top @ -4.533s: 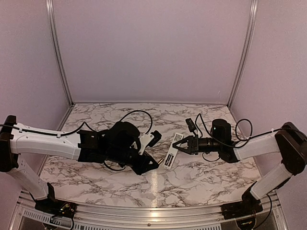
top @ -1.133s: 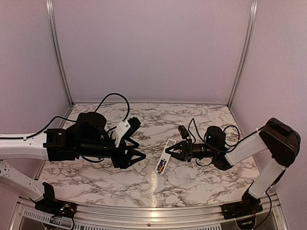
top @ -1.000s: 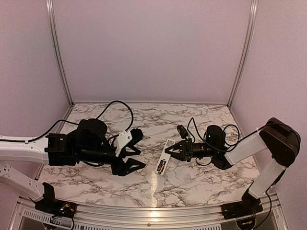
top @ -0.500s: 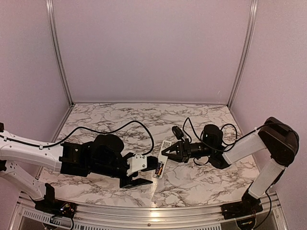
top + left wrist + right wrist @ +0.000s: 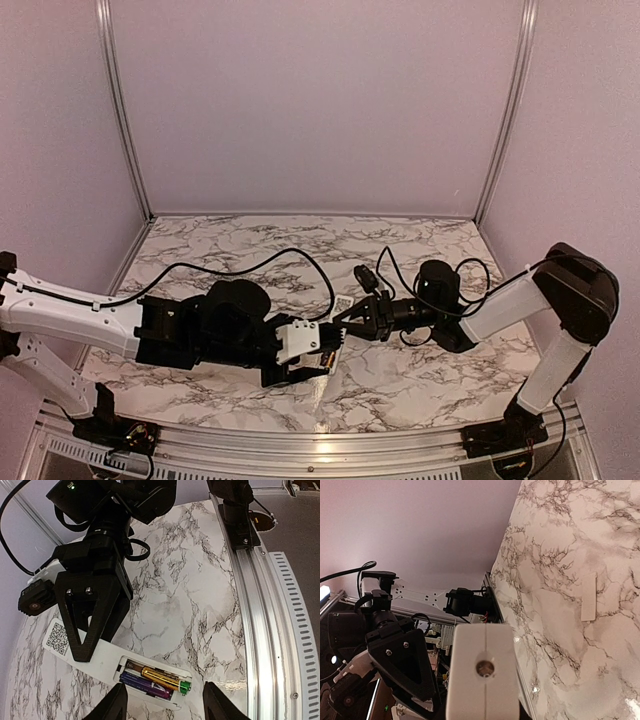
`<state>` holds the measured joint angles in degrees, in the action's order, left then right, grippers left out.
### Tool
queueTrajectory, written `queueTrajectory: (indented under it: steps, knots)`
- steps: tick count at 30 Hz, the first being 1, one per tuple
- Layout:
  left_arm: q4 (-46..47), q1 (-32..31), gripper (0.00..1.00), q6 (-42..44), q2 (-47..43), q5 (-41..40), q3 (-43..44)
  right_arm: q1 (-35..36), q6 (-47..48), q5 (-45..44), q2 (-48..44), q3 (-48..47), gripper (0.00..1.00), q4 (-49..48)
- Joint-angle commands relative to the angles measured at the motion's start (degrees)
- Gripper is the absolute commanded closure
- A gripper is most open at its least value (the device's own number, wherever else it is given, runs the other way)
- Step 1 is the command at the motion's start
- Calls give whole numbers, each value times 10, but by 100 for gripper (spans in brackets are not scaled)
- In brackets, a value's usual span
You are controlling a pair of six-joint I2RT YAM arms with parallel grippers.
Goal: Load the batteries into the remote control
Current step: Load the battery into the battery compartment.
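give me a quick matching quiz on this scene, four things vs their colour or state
1 golden battery
2 dark battery
3 right gripper
4 flat white piece

A shut on the QR-code end of the remote control
B lying on the marble table
C green tip
D purplish

Pairs: 1-C, 2-D, 3-A, 4-B

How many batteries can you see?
2. The golden battery and the dark battery lie side by side in the open compartment of the remote control, which the right end effector holds. Others could be hidden from view.
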<state>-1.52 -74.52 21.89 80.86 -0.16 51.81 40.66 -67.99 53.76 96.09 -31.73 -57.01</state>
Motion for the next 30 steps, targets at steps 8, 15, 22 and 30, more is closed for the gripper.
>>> queueTrajectory:
  steps: [8, 15, 22, 30]
  knots:
    - [1, -7, 46, 20, 27, -11, 19, 6, -9, 9, 7, -21, 100, -29]
    - [1, -7, 50, 24, 38, -20, 22, 7, -10, 10, 5, -22, 100, -30]
    - [3, -7, 62, 29, 37, -21, 22, 7, -12, 10, 7, -20, 100, -35]
    - [1, -7, 72, 35, 43, -26, 24, 10, -13, 11, 9, -21, 100, -38]
